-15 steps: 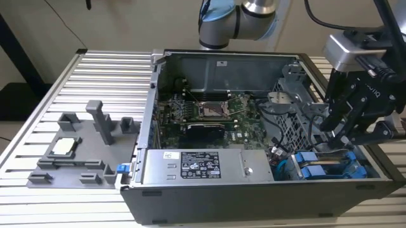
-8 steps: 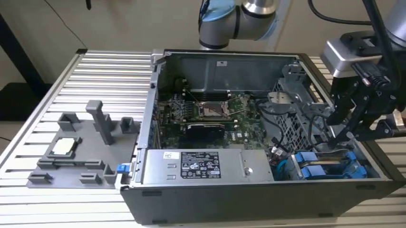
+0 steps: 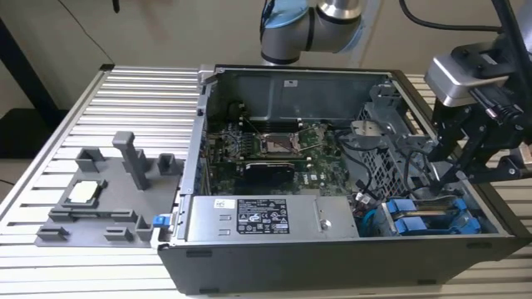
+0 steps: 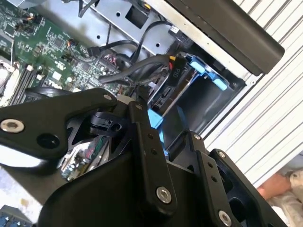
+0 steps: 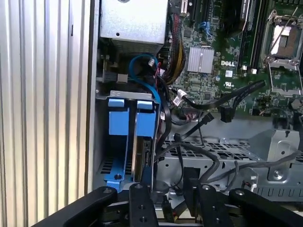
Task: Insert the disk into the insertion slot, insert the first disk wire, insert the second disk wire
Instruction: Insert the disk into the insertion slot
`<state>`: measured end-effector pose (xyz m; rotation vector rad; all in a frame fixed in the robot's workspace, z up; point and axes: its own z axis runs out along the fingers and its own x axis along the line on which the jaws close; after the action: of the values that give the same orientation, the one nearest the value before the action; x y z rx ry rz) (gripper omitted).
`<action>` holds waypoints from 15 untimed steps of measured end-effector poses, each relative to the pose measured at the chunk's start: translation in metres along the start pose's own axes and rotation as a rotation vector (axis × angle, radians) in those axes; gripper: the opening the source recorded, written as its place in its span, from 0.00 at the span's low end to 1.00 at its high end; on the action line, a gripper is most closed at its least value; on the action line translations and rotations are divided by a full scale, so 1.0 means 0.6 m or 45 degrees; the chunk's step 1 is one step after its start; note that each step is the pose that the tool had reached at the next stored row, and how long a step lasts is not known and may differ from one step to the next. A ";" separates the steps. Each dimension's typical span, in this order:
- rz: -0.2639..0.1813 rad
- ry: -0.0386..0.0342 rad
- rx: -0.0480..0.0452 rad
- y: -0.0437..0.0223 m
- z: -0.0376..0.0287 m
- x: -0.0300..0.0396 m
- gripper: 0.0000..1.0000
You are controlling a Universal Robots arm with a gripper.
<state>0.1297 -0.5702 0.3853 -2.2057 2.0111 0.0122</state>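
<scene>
disk [image 5: 143, 156]: stands on edge in the grey bay, in the blue carrier nearer the cables. One long side edge visible; label face hidden.
insertion slot [image 5: 125, 95]: grey sheet-metal bay in the case corner, just beside the power supply [image 3: 253, 218]. Depth lost in shadow.
second blue carrier [image 5: 118, 124]: parallel to the disk and just beside it, on the outer-wall side. Contents hard to make out.
gripper [image 3: 439, 182]: above the open case, near the end of the disk away from the blue tabs. Contact with the disk blocked by its own black linkage in both wrist views.
gripper state: part open; cannot tell whether pinching anything.
black cables [image 5: 189, 151]: loop over the perforated cage wall [image 5: 222, 147] beside the bay. Ends near the disk not traceable, so connection unreadable.
blue cable [image 5: 150, 82]: arches between the power supply and the carrier tabs, both ends hidden.
motherboard [image 3: 275, 146]: green, on the case floor, partly covered by cables.
computer case [image 3: 332, 265]: lies open on the ribbed metal table [image 3: 141, 87].
grey fixture [image 3: 62, 215]: on the table at the exterior view's left, right beside the case, with a small square chip [image 3: 83, 192] on it.
arm [image 3: 308, 28]: behind the case, cut off by the frame edge.
pinkish shape [image 4: 277, 185]: cut off at the frame edge, not identifiable.
</scene>
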 end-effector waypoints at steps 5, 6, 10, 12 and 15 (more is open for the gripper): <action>-0.029 -0.0056 -0.004 -0.009 0.001 0.001 0.40; -0.033 -0.0062 -0.005 -0.011 0.001 0.002 0.40; -0.047 -0.0095 -0.007 -0.020 0.002 0.003 0.40; -0.055 -0.0108 -0.010 -0.025 0.002 0.003 0.40; -0.064 -0.0138 -0.013 -0.034 0.001 0.004 0.40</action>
<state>0.1500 -0.5709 0.3865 -2.2568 1.9536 0.0286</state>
